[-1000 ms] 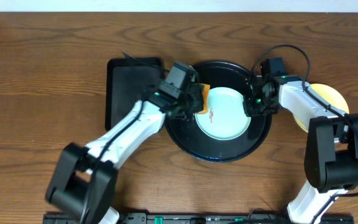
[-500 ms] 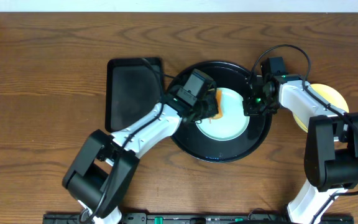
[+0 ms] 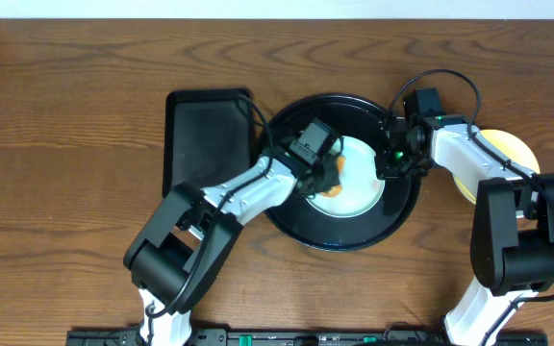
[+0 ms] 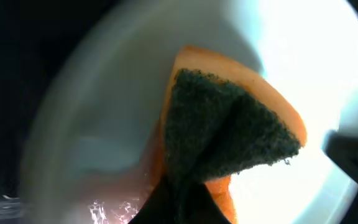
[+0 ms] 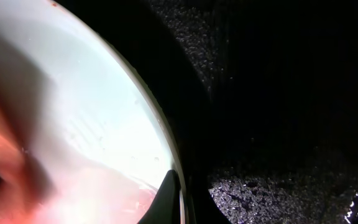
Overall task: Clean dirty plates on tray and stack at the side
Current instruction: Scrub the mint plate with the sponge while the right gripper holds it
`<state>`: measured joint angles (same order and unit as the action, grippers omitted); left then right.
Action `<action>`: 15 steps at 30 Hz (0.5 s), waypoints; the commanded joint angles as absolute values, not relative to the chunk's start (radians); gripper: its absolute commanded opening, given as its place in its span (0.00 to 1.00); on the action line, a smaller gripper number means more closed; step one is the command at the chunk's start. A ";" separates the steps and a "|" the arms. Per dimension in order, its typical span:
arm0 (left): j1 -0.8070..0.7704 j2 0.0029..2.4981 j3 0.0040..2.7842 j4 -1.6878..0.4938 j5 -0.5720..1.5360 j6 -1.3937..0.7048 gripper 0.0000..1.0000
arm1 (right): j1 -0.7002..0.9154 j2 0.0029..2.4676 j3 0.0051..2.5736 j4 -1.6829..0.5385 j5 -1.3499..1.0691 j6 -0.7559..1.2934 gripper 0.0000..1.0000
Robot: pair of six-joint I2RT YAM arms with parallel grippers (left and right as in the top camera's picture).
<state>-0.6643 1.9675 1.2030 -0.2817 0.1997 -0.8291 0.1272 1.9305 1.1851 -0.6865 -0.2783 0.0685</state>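
Note:
A pale mint-blue plate [image 3: 362,192] lies in the round black tray [image 3: 339,242]. My left gripper [image 3: 323,169] is shut on an orange sponge with a dark green scouring side [image 3: 334,186] and presses it on the plate's left half. In the left wrist view the sponge [image 4: 229,137] lies on the plate [image 4: 92,130], with a reddish wet smear beside it. My right gripper [image 3: 393,160] is shut on the plate's right rim. In the right wrist view one finger [image 5: 171,194] rests on that rim [image 5: 104,118]. A pale yellow plate [image 3: 510,149] lies on the table at the right, partly under my right arm.
A smaller rectangular black tray [image 3: 200,135] stands left of the round tray, touching it. The round tray's wet black floor [image 5: 278,124] shows right of the plate. Both arms reach over the round tray from either side.
My left gripper has carried the sponge down onto the plate's left half. The right gripper has kept still on the rim.

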 commanded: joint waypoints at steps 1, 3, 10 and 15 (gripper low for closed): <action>-0.609 1.998 1.228 -0.406 -0.065 -0.748 0.08 | 0.133 1.976 1.175 -0.697 -0.278 0.078 0.01; -0.608 1.998 1.269 -0.472 -0.147 -0.718 0.07 | 0.133 1.976 1.175 -0.697 -0.278 0.078 0.01; -0.632 2.008 1.322 -0.488 -0.171 -0.701 0.07 | 0.133 1.976 1.175 -0.702 -0.277 0.078 0.01; -0.659 2.093 1.322 -0.393 0.043 -0.800 0.08 | 0.133 1.976 1.175 -0.703 -0.277 0.078 0.01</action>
<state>-0.6567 2.0083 1.3148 -0.4335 -0.0277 -0.7311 0.1276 1.9327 1.1854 -0.6918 -0.2928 0.0719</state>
